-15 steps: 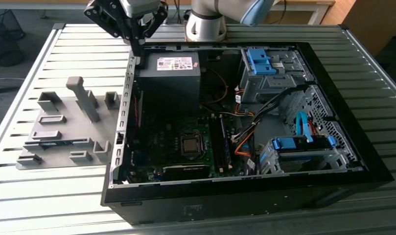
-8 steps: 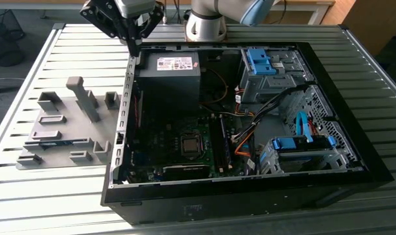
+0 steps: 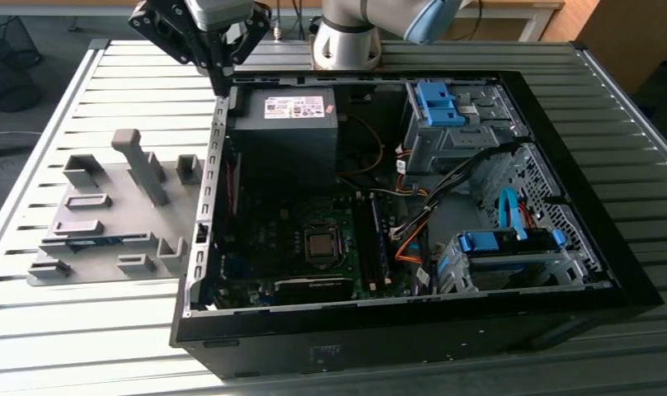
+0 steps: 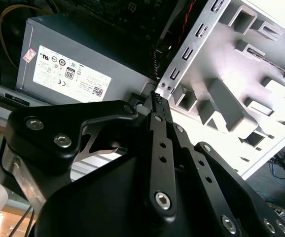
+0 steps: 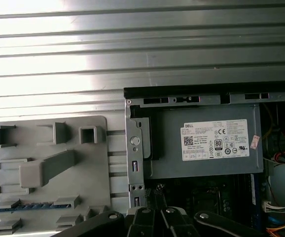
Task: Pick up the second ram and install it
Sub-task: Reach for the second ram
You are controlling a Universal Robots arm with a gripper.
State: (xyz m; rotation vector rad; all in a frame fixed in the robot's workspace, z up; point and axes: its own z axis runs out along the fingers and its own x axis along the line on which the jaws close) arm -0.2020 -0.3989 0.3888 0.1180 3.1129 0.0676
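Slatted grey metal table [image 3: 91,330]: carries everything.

Open black tower computer case [image 3: 421,351], lying on its side: one side wall passes directly beneath the jaws.

Grey box-shaped power supply with a white label [image 3: 284,132]: inside the case, just beside and below the jaws.

Grey moulded plastic fixture plate with raised blocks [image 3: 102,276]: on the table outside that wall, below the jaws and off to one side.

Black two-finger gripper [image 3: 221,82]: held above the case wall at the power-supply corner, fingertips pointing down. The jaws are seen brought together with no gap. Nothing is gripped.

Second ram, a long thin flat blue-green board stick [image 3: 91,242]: seated on edge in a slot of the fixture, at the end farthest from the jaws and well apart from them. It is also seen in the first wrist view [image 5: 29,207].

Progress: judged early. The stick is not yet lifted, and both pickup and seating are judged outstanding. Another stick is seated on the board.

Orientation: the long axis lies flat, running crosswise to the case wall under the jaws. Which end carries the label cannot be told.
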